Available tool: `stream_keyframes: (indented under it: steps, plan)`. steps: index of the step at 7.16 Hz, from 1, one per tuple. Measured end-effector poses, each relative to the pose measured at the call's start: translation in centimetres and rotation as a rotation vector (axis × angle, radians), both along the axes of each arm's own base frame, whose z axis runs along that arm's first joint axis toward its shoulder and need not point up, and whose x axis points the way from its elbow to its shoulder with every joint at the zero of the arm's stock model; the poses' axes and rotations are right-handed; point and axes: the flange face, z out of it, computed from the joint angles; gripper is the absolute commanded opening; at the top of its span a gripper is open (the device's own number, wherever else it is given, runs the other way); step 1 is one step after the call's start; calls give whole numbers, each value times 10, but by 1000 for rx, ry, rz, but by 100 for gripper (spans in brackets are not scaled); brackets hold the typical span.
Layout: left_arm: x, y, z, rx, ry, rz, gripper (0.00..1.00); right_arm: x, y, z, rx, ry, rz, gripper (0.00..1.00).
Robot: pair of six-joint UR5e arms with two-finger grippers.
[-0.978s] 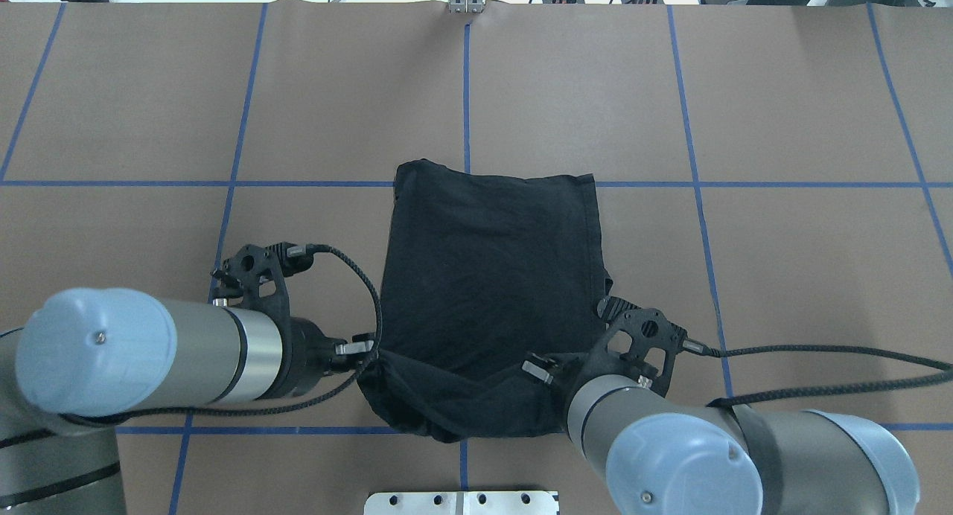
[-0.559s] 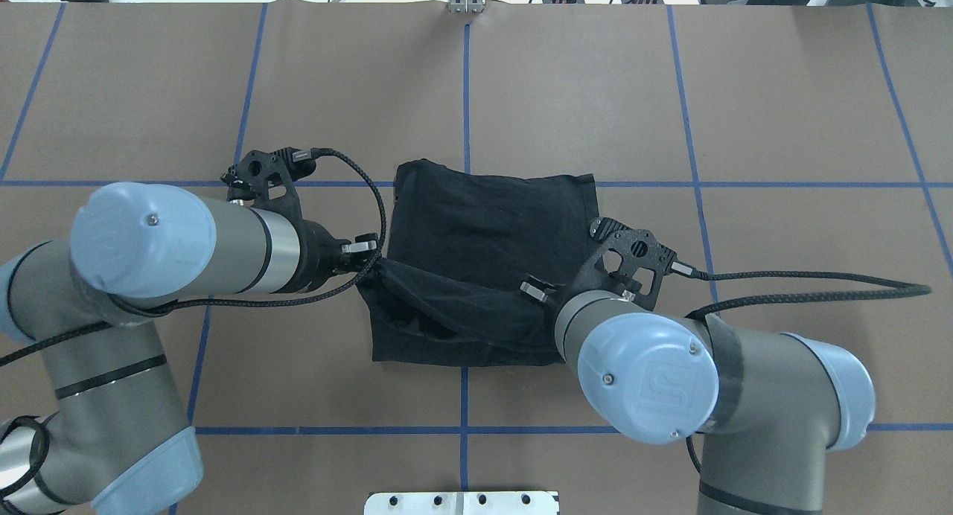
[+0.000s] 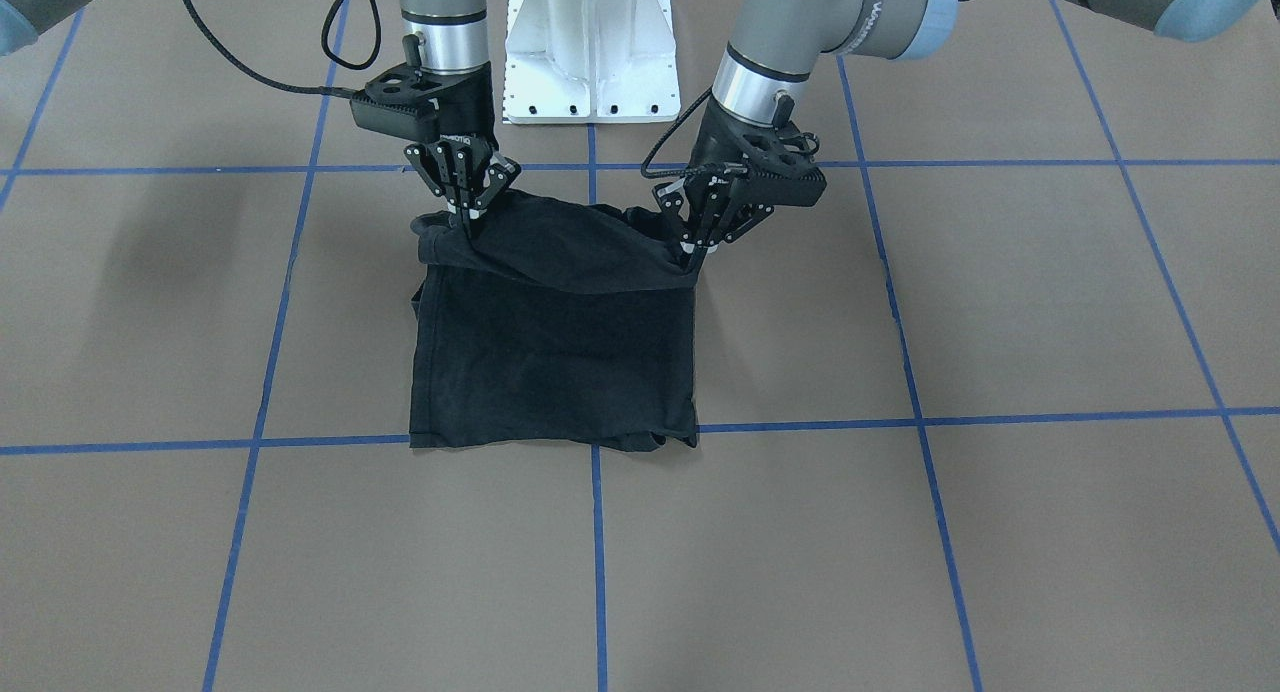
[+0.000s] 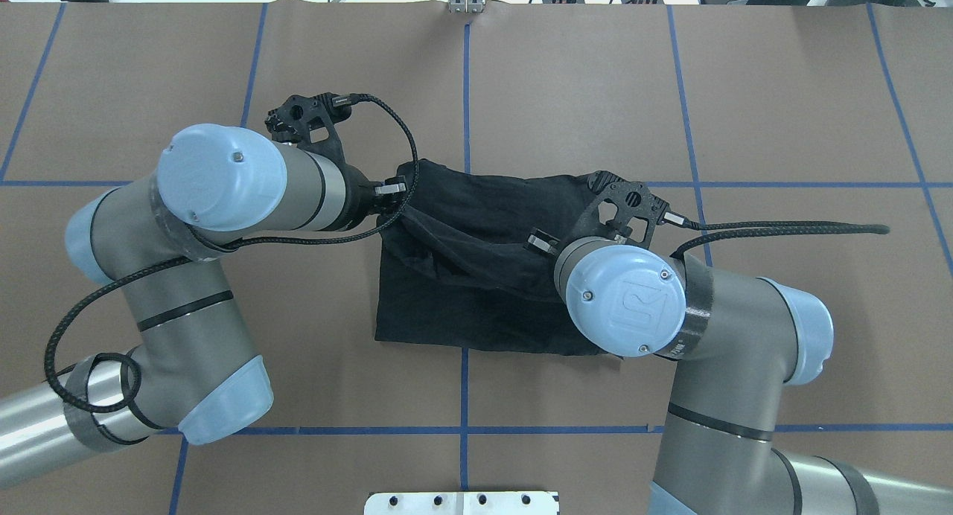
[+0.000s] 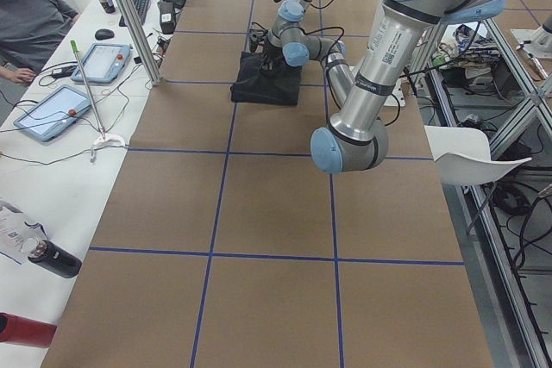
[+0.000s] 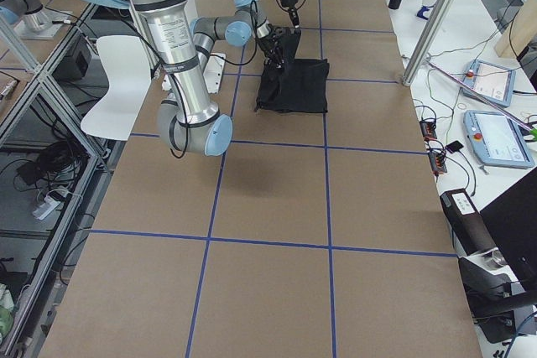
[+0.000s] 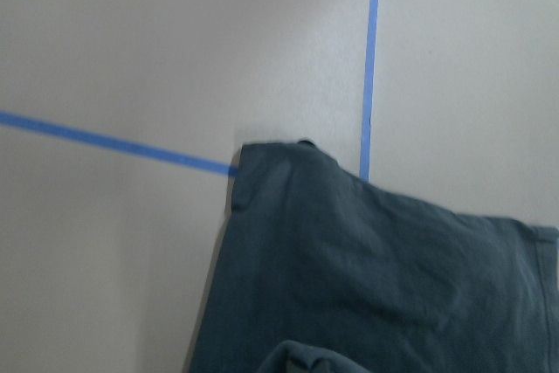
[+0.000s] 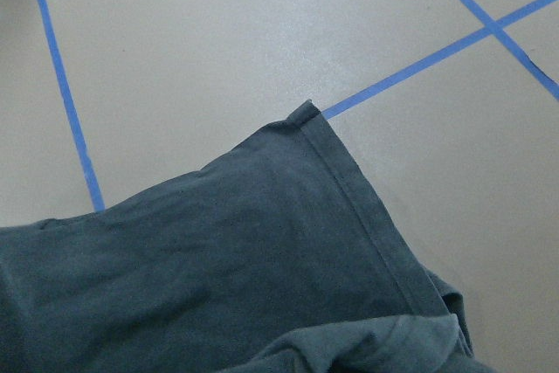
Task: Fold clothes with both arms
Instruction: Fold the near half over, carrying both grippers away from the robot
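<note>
Overhead looks down from behind white metal pedestal base (image 3: 590,62); front opposite, steep; sides far, along brown paper-covered table (image 5: 276,213); wrist cameras close; all share black fabric T-shirt (image 4: 461,314).

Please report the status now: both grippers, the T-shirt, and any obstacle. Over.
Left gripper shut on T-shirt corner. Right gripper shut on other corner. Robot-side edge lifted above the flat part. No obstacle seen.

T-shirt (image 3: 555,362): matt black cloth, soft, creased | table cover (image 3: 900,532): matt brown paper, smooth | left arm (image 4: 175,314), right arm (image 4: 737,318): satin grey metal, glossy light-blue plastic caps
</note>
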Motion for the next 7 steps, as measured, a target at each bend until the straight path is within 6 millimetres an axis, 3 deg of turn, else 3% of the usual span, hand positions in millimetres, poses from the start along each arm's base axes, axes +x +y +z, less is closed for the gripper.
stream_keyframes:
  steps: [3, 5, 7]
  plan:
    - [34, -38, 8, 3, -49, -14, 0, -14, -32, 20, 4, 20, 17, 0]
    - [60, -59, 10, -1, -77, -29, 0, -36, -60, 20, 1, 31, 33, 0]
    - [79, -77, 27, -3, -101, -46, 0, -48, -82, 30, -9, 40, 35, 0]
